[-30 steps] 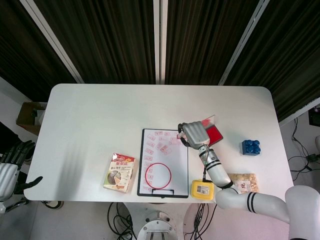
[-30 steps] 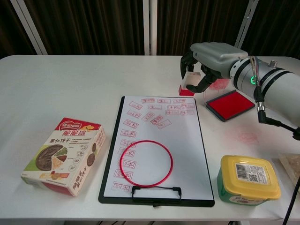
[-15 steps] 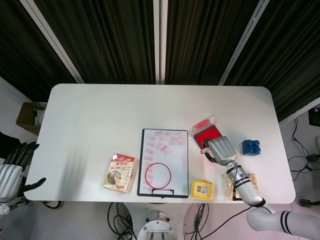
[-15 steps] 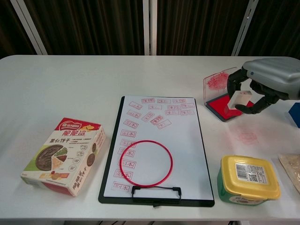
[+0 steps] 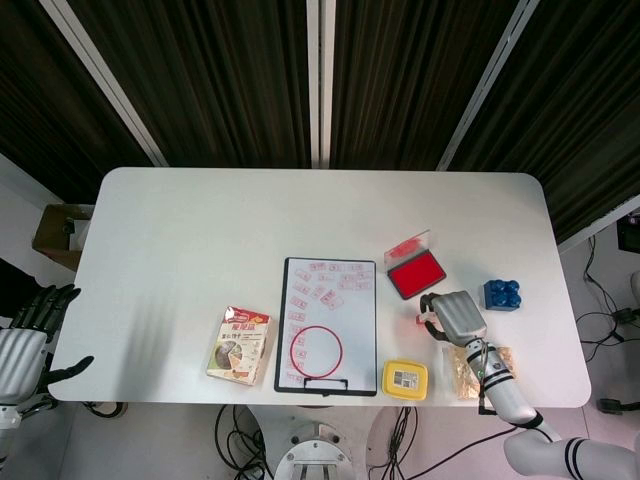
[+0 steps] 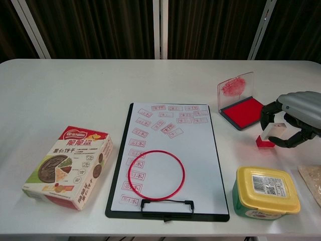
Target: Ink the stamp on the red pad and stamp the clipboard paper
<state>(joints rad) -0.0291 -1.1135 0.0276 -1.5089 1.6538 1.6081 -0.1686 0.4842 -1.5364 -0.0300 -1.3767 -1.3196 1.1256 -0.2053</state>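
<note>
On the right side of the white worktop (image 6: 60, 90), the right hand (image 6: 293, 118) covers most of the stamp (image 6: 266, 139), so only the clear block and its red base show under the curled fingers; the chest view suggests the fingers are closed around the block, but the exact contact is hard to see. From above, the head view shows only a small red edge of the stamp beside this grey hand. The stamp stands upright with its red face down on the worktop, between the red ink pad (image 6: 243, 111) and the yellow tub (image 6: 266, 191), apart from both. The pad is a flat square tray with its clear, red-smeared lid standing up at the back. The clipboard (image 6: 168, 159) lies with its long axis pointing away from the robot, clip at the near edge; its paper carries many small red rectangular prints and a thin red ring (image 6: 156, 174). The left hand (image 5: 22, 345) is cut off at the picture border, beyond the worktop, fingers spread and holding nothing. A cardboard biscuit box (image 6: 67, 165) lies left of the clipboard.
</note>
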